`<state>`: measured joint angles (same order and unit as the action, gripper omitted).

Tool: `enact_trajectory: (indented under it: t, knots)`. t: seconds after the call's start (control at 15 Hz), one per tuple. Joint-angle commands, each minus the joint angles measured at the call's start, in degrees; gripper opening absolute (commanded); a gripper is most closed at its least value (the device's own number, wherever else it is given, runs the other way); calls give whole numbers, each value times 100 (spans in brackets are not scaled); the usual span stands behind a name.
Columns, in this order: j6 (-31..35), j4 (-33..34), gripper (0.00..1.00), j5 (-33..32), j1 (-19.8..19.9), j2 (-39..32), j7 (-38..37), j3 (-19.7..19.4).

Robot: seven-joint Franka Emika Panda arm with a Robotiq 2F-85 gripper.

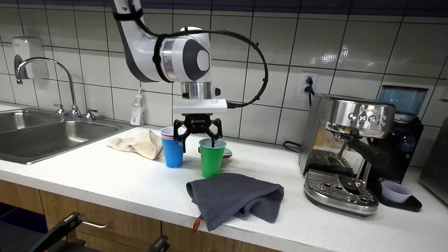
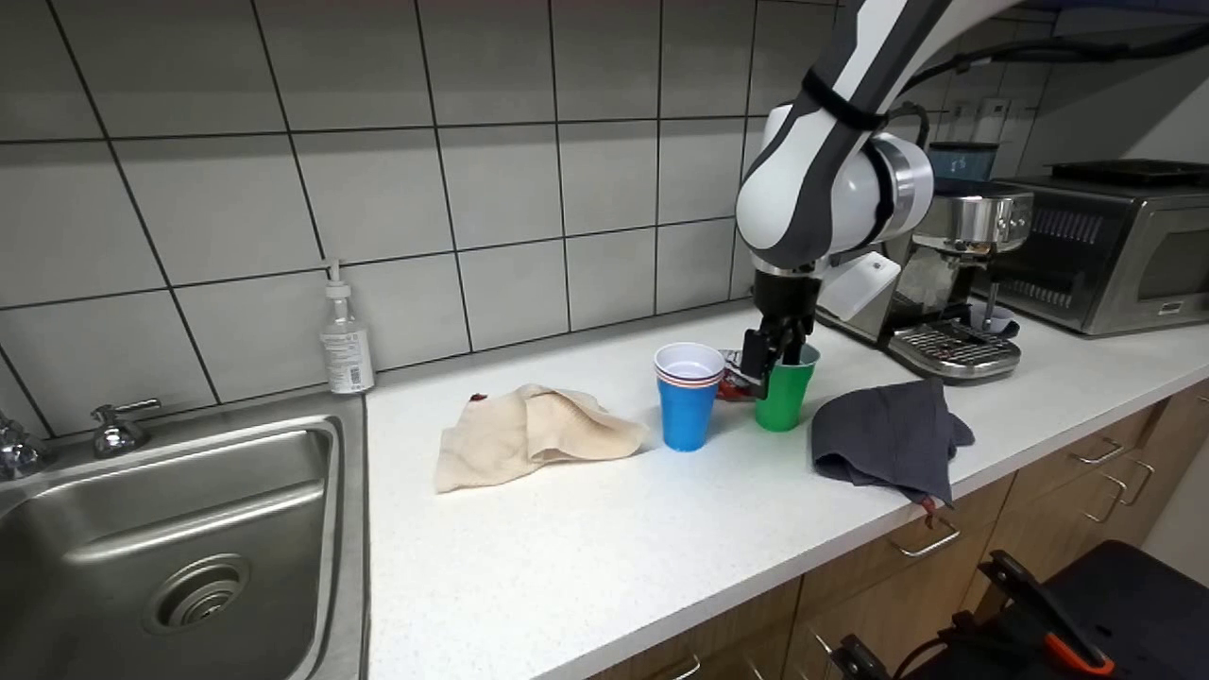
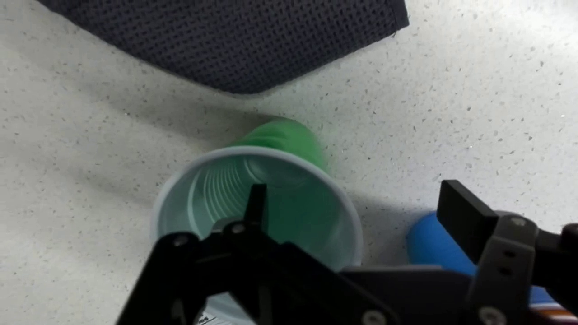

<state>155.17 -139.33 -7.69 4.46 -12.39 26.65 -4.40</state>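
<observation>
Claw (image 1: 198, 147) points straight down, its jaws spread wide and holding nothing. One finger dips into the mouth of the green cup (image 1: 211, 162); the other hangs outside it, on the side toward the blue cups (image 1: 173, 153). Whether either finger touches a cup, I cannot tell. The green cup stands upright on the surface (image 1: 105, 178), and the wrist view looks down into its ribbed inside. The blue cups, a nested stack with pale and red rims at the top, stand upright near it, on the sink side.

Behind the green cup lies a red and pale packet (image 2: 730, 387), partly hidden. In front is a dark cloth (image 1: 234, 196), rumpled, a red tag (image 1: 197, 224) hanging over the front edge. Past the blue cups, a beige cloth (image 2: 529, 439) lies loosely bunched.

Farther out that way, a soap bottle (image 2: 347, 349) stands against the tiles (image 2: 368, 189) near a corner of the sink (image 2: 348, 567), with a tap (image 1: 75, 112) at the back and a dispenser (image 1: 31, 57) above. On the opposite side are a coffee machine (image 1: 344, 112), a grinder (image 1: 407, 143) just behind it, a pale bowl (image 1: 395, 191) and, beyond, a microwave (image 2: 1105, 250).

Over the claw, the white arm (image 1: 145, 56) carries a looping cable (image 1: 266, 73). Drawers (image 1: 134, 220) run below the surface.
</observation>
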Motion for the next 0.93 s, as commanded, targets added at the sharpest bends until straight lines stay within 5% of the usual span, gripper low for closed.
enact_trajectory:
  t: [0.0,0.53,0.87]
  knots:
    - [41,62,65,-60,167,-26,143,102]
    - [53,88,3,-92,182,-29,73,66]
    - [24,163,1,-125,220,-62,5,25]
